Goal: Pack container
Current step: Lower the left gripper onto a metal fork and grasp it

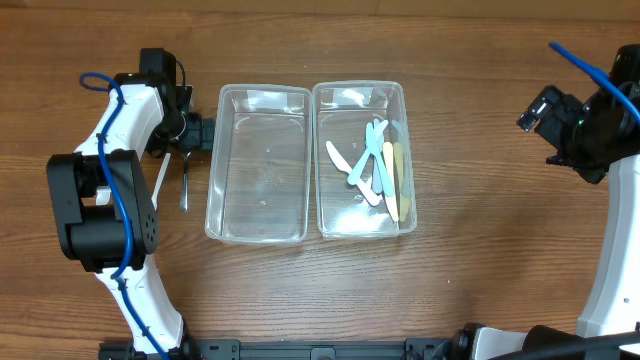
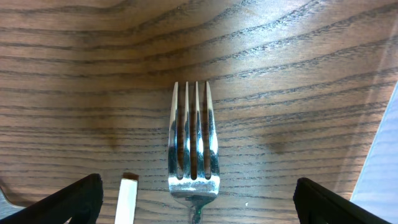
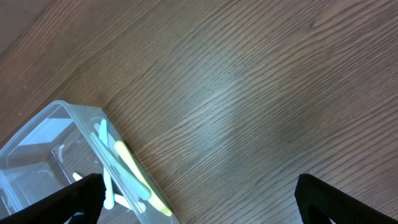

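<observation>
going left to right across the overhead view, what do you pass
left arm → fork → empty container → container of plastic cutlery → right arm

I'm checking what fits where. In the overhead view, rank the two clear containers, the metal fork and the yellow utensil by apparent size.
1. The left container and right container: alike, not ranked.
2. The yellow utensil and fork: similar length; fork partly hidden, so unsure.

I count two clear tubs at centre frame: left tub (image 1: 257,170), right tub (image 1: 340,215). In the right tub, plastic utensils (image 1: 375,165): roughly six, overlapping. At left, metal fork (image 2: 193,149): one; white stick (image 2: 126,198): one.
</observation>
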Action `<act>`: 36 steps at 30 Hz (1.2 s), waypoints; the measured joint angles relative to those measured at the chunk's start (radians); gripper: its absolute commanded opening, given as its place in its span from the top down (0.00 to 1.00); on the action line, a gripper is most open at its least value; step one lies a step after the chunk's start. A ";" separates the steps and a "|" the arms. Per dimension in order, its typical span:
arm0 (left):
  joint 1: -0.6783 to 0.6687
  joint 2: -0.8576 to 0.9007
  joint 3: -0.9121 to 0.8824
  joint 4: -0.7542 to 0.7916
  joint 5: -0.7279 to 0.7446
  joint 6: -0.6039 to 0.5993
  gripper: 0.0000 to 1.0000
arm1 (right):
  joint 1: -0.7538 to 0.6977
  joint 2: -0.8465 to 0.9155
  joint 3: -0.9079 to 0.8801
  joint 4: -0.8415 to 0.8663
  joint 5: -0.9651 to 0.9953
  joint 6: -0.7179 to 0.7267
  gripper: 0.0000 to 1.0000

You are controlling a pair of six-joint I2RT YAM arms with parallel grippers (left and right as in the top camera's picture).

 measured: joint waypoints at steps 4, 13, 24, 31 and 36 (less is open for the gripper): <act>0.000 0.000 0.000 0.003 -0.001 0.000 0.06 | 0.000 0.000 0.000 0.000 0.000 0.000 0.00; 0.000 0.000 -0.011 0.052 -0.004 0.000 0.06 | 0.000 0.000 0.000 -0.001 0.000 0.000 0.00; 0.001 -0.012 -0.111 0.143 0.002 0.001 0.05 | 0.000 0.000 0.000 -0.005 0.000 0.000 0.00; 0.001 -0.022 -0.128 0.162 0.004 0.005 0.28 | 0.000 0.000 0.000 -0.018 0.000 0.000 0.00; 0.001 -0.022 -0.128 0.163 0.005 0.008 0.48 | 0.000 0.000 0.000 -0.019 0.000 0.000 0.00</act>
